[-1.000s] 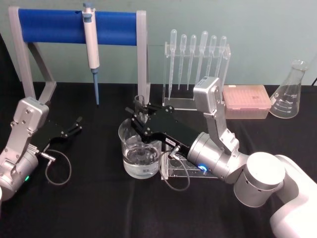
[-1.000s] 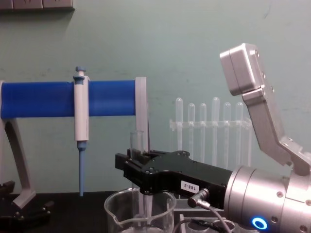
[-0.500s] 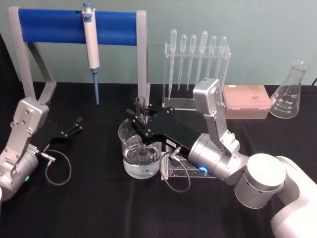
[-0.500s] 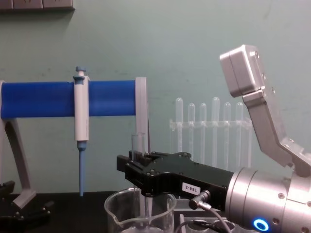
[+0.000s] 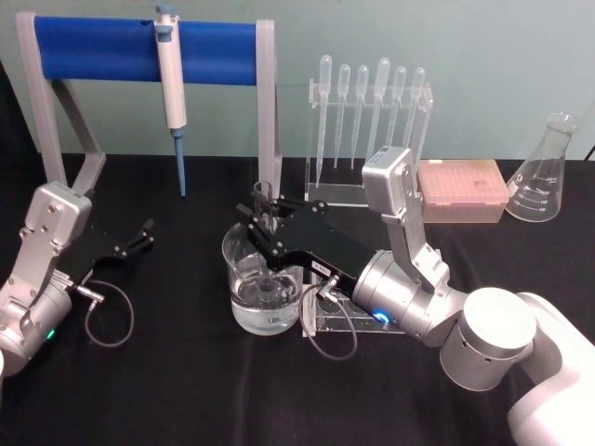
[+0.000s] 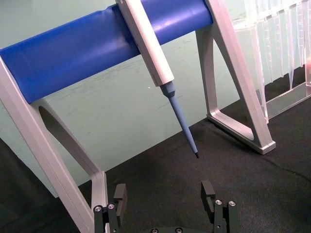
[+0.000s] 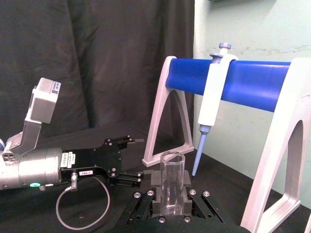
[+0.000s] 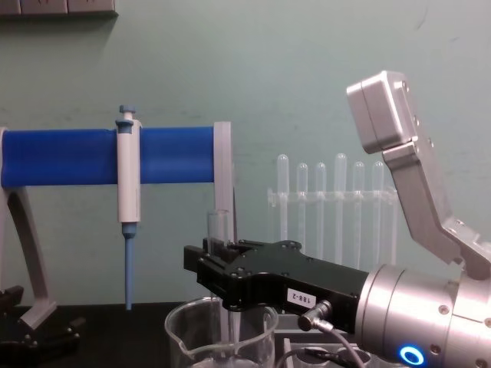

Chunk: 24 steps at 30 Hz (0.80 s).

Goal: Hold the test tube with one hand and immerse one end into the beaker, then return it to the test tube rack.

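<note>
Black desk (image 5: 186,390): right pincer (image 5: 264,216) pinches test tube (image 5: 263,192) upright over beaker (image 5: 244,311), lower end down inside it, vertical grip probably so it dips clean past the rim; left pincer (image 5: 144,232) parked spread, well left of beaker.

The tube (image 7: 172,182) is clear glass, smooth and glossy, as is the beaker (image 5: 244,311) — its wall shines with reflections. The right gripper (image 5: 265,218), clamped on the tube, is matt black with bare metal screw heads, on a wrist (image 5: 395,297) of satin silver metal; the left gripper (image 5: 146,232) has the same matt black finish. The table (image 5: 186,381) is covered in black cloth, matt and finely textured. The stand's bar (image 5: 112,48) is smooth blue with a soft sheen, its legs (image 5: 268,111) matt grey. The pipette (image 5: 170,74) is glossy white plastic — the droppers (image 5: 372,102) translucent plastic, the flask (image 5: 544,177) clear glass.
</note>
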### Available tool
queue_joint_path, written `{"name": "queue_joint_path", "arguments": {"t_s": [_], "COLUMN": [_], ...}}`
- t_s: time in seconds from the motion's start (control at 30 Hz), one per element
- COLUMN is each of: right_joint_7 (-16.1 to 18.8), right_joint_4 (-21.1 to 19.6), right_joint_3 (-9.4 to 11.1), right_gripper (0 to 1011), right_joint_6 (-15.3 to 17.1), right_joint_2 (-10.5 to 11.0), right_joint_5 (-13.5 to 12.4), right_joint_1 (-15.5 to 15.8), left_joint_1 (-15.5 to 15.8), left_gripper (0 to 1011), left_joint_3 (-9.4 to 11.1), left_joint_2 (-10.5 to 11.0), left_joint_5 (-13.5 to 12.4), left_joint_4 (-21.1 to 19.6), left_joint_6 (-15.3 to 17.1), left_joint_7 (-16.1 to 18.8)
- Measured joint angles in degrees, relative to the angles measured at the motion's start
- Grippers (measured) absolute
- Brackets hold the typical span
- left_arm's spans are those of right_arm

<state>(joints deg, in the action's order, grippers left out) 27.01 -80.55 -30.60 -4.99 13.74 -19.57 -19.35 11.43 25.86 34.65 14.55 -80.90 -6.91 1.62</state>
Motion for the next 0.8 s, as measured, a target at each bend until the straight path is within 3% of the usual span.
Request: {"name": "queue_joint_path", "arguments": {"t_s": [0.8], "right_joint_7": [0.00], "right_joint_4": [0.03], "right_joint_3": [-0.02], "right_gripper": [224], "right_joint_6": [-0.06], "right_joint_2": [0.00], "right_joint_5": [-0.08], "right_joint_1": [0.00], "left_joint_1": [0.00], "left_gripper": [1000], "left_joint_3": [0.00], "left_joint_2": [0.00], "left_joint_5": [0.00], "left_joint_4": [0.00], "left_joint_6": [0.00], "left_joint_7": [0.00]}}
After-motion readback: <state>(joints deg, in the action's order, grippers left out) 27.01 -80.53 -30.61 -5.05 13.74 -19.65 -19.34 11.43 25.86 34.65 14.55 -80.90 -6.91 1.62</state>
